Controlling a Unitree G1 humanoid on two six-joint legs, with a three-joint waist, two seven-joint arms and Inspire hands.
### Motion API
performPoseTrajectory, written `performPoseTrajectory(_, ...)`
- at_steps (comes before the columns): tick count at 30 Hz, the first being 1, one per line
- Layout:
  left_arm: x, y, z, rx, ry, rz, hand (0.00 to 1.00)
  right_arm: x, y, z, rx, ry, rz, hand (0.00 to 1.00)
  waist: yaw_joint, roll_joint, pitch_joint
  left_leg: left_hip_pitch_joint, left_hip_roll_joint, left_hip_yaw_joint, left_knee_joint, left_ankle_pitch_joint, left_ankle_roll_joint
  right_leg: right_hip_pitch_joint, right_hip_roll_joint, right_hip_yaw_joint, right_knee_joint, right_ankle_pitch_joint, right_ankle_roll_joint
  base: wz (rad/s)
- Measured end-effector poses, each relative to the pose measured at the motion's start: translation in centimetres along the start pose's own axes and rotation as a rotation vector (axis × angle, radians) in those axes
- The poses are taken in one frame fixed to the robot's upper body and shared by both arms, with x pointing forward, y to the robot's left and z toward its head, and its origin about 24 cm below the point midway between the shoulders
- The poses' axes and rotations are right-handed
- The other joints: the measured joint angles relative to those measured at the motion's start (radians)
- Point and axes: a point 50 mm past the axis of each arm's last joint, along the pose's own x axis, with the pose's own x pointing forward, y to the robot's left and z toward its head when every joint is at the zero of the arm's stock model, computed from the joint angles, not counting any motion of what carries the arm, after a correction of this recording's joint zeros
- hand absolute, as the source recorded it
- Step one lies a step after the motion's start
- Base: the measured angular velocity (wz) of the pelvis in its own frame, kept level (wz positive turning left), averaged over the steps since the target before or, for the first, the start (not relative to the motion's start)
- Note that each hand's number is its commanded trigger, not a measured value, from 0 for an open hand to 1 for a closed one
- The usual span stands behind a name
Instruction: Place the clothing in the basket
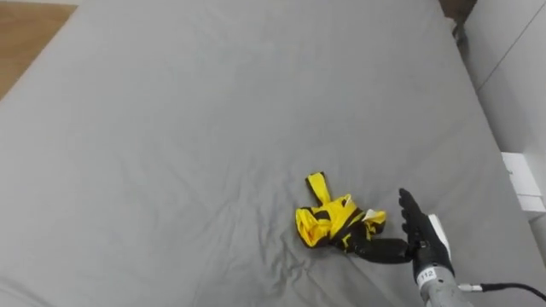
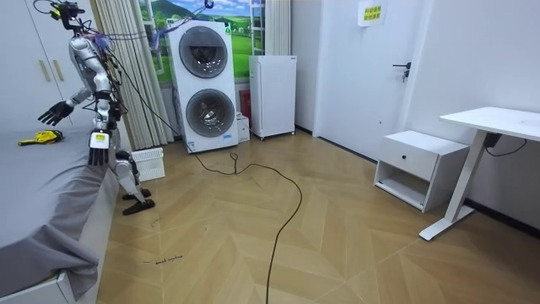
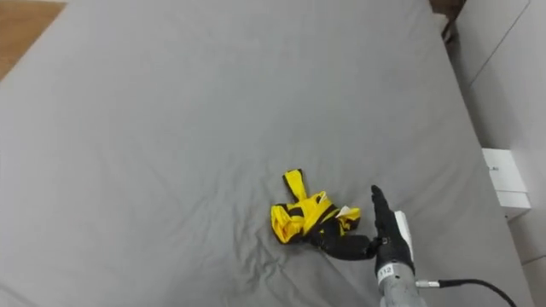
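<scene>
Room view is being taken up along its left edge by a grey-sheeted bed (image 2: 51, 211), at whose side the robot is being seen standing, turned toward the mattress. Just behind the robot, a stacked washer and dryer (image 2: 205, 89) is being shown against the wall. A white slatted laundry basket (image 2: 149, 164) is being kept on the wooden floor (image 2: 253, 236) close by the robot's feet, with nothing visible inside it from this angle. High on the white door a small yellow-green sign (image 2: 369, 12) is being displayed; its print is too small to be read.

A crumpled yellow-and-black garment (image 1: 331, 223) is lying on the bed sheet, well apart from the basket. The right hand (image 1: 424, 237) is being held out just beside it, fingers (image 1: 409, 211) straight and unclenched, the thumb reaching sideways to the cloth's edge without closing on it. The left hand (image 2: 99, 149) is being hung down beside the mattress edge; it is open.
</scene>
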Motion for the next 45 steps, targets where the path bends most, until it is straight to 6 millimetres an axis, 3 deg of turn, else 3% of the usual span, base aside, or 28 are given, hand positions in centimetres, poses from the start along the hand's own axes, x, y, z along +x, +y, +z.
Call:
performPoseTrajectory(5, 0.0, 0.1, -0.2, 0.003, 0.020, 0.005, 0.00, 0.4, 0.5, 3.6, 0.006, -0.146, 0.004, 0.00, -0.001, -0.008, 0.0031, 0.002, -0.001, -0.001, -0.013, 0.000, 0.000, 0.000, 0.000, -0.001, -0.006, -0.003, 0.003, 0.01)
performPoseTrajectory(7, 0.0, 0.2, -0.3, 0.005, 0.026, 0.008, 0.00, 0.5, 0.9, 4.1, 0.002, -0.160, 0.019, 0.00, -0.001, -0.012, 0.0011, -0.001, -0.002, -0.003, -0.014, 0.000, 0.000, 0.003, 0.000, -0.003, -0.014, -0.003, 0.004, 0.06)
performPoseTrajectory(16, 0.2, -0.1, 0.5, 0.008, 0.011, -0.002, 0.00, 1.4, 1.1, 0.1, -0.037, 0.031, 0.025, 0.00, 0.004, -0.009, 0.0029, -0.043, -0.019, -0.032, 0.003, 0.011, 0.015, -0.004, -0.021, -0.058, -0.015, -0.009, 0.018, 0.23)
performPoseTrajectory(21, 0.3, -0.2, 0.6, 0.013, 0.031, -0.007, 0.00, 3.1, 0.7, 0.5, -0.038, 0.072, 0.008, 0.00, 0.010, 0.006, 0.0037, -0.097, -0.031, -0.064, 0.023, 0.015, 0.021, -0.036, -0.030, -0.088, -0.013, -0.004, 0.023, 0.20)
performPoseTrajectory(27, 0.5, 0.4, 0.7, 0.068, 0.035, -0.017, 0.00, 5.2, -1.0, 0.9, -0.069, 0.150, -0.060, 0.00, 0.047, 0.027, 0.0037, -0.131, -0.046, -0.111, 0.026, 0.024, 0.025, -0.047, -0.043, -0.147, -0.017, -0.006, 0.028, 0.27)
performPoseTrajectory(28, 0.5, 0.3, 0.7, 0.071, 0.036, -0.019, 0.00, 5.4, -1.8, 0.6, -0.089, 0.172, -0.077, 0.14, 0.054, 0.032, 0.0029, -0.140, -0.052, -0.129, 0.024, 0.030, 0.026, -0.048, -0.049, -0.165, -0.017, -0.007, 0.030, 0.39)
performPoseTrajectory(29, 0.5, 0.4, 0.7, 0.072, 0.040, -0.018, 0.00, 5.4, -2.5, 0.4, -0.101, 0.191, -0.095, 0.85, 0.061, 0.037, 0.0049, -0.144, -0.054, -0.131, 0.024, 0.031, 0.027, -0.049, -0.050, -0.171, -0.017, -0.008, 0.032, 0.31)
performPoseTrajectory(30, 0.5, 0.4, 0.6, 0.072, 0.045, -0.016, 0.00, 5.5, -2.8, 0.3, -0.107, 0.198, -0.101, 1.00, 0.066, 0.037, 0.0050, -0.147, -0.054, -0.130, 0.025, 0.031, 0.028, -0.050, -0.050, -0.172, -0.018, -0.008, 0.032, 0.18)
performPoseTrajectory(32, 0.5, 0.5, 0.5, 0.074, 0.059, -0.016, 0.00, 5.4, -3.6, -0.1, -0.123, 0.217, -0.122, 1.00, 0.078, 0.041, 0.0064, -0.164, -0.057, -0.129, 0.033, 0.035, 0.029, -0.054, -0.055, -0.192, -0.018, -0.010, 0.035, 0.27)
performPoseTrajectory(38, 0.7, 0.2, 1.3, 0.082, 0.048, -0.023, 0.00, 5.6, -6.9, 0.0, -0.178, 0.240, -0.232, 1.00, 0.081, 0.053, 0.0092, -0.215, -0.062, -0.124, 0.048, 0.053, 0.038, -0.091, -0.060, -0.195, -0.013, -0.009, 0.039, 0.25)
performPoseTrajectory(45, 1.0, 0.6, 2.4, 0.099, 0.019, -0.014, 0.00, 5.4, -8.1, -0.3, -0.141, 0.274, -0.280, 1.00, 0.081, 0.061, 0.0047, -0.234, -0.068, -0.123, 0.040, 0.055, 0.040, -0.114, -0.062, -0.193, -0.012, -0.007, 0.041, 0.00)
